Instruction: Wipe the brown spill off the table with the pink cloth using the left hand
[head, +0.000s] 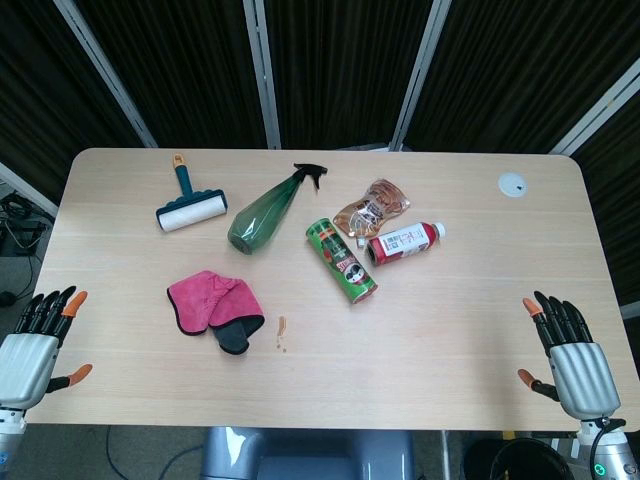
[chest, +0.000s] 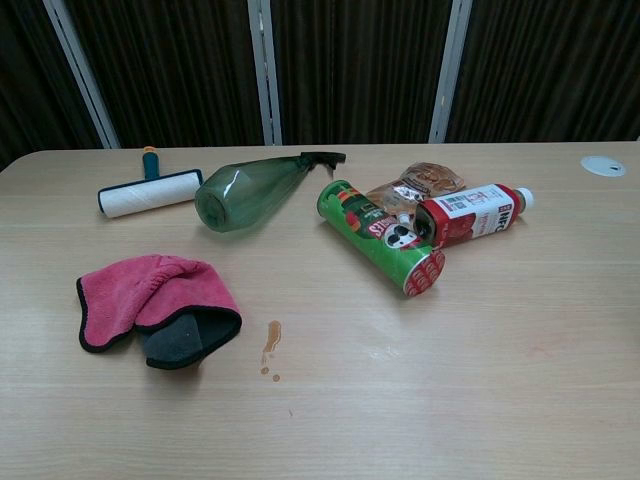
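Note:
A crumpled pink cloth (head: 207, 301) (chest: 140, 295) with a dark grey underside lies on the table left of centre. Just right of it is a small brown spill (head: 282, 327) (chest: 271, 340), a short streak with a few drops below. My left hand (head: 35, 345) hovers at the table's front left corner, fingers spread and holding nothing, well left of the cloth. My right hand (head: 570, 355) is at the front right corner, also spread and empty. Neither hand shows in the chest view.
Behind the cloth lie a lint roller (head: 189, 207) (chest: 150, 189), a green spray bottle (head: 268, 213) (chest: 248, 189), a green chip can (head: 341, 261) (chest: 381, 236), a snack bag (head: 372, 205) (chest: 415, 185) and a red bottle (head: 404, 242) (chest: 468, 215). A white disc (head: 513, 184) (chest: 604, 165) sits far right.

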